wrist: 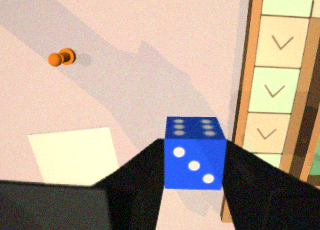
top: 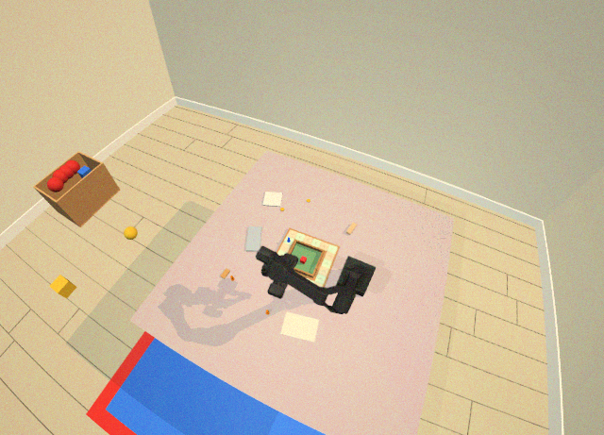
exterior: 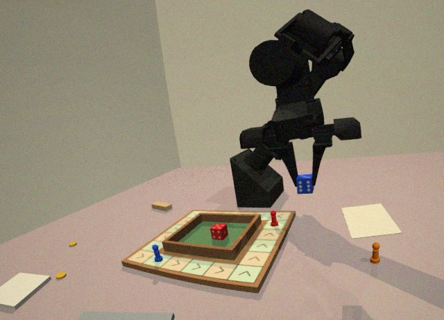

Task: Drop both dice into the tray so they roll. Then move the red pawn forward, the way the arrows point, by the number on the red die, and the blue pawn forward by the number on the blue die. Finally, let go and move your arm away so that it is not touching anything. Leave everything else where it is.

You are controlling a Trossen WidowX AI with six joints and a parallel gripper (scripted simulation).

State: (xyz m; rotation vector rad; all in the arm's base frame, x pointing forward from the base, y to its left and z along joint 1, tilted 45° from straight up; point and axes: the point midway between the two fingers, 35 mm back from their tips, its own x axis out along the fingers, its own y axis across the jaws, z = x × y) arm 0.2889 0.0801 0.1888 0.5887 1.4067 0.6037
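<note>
My gripper [exterior: 305, 184] [wrist: 191, 147] is shut on the blue die [exterior: 304, 184] [wrist: 194, 164] and holds it in the air, beside the board's right edge in the exterior view. The red die [top: 303, 259] [exterior: 218, 231] lies inside the tray [exterior: 200, 250] on its green floor. The red pawn [exterior: 273, 219] stands on the board [exterior: 259, 287] near its far right corner. The blue pawn [top: 289, 240] [exterior: 157, 253] stands on a green square near the board's left corner in the exterior view. The arm hides the red pawn in the top view.
An orange pawn [exterior: 375, 253] [wrist: 62, 57] stands on the table, right of the board in the exterior view. A cream sheet [top: 299, 326] [exterior: 371, 220] [wrist: 75, 155] lies near it. Another orange piece [top: 232, 277], a tan block [top: 351, 228] [exterior: 161, 206] and a grey slab [top: 253, 239] lie around the board.
</note>
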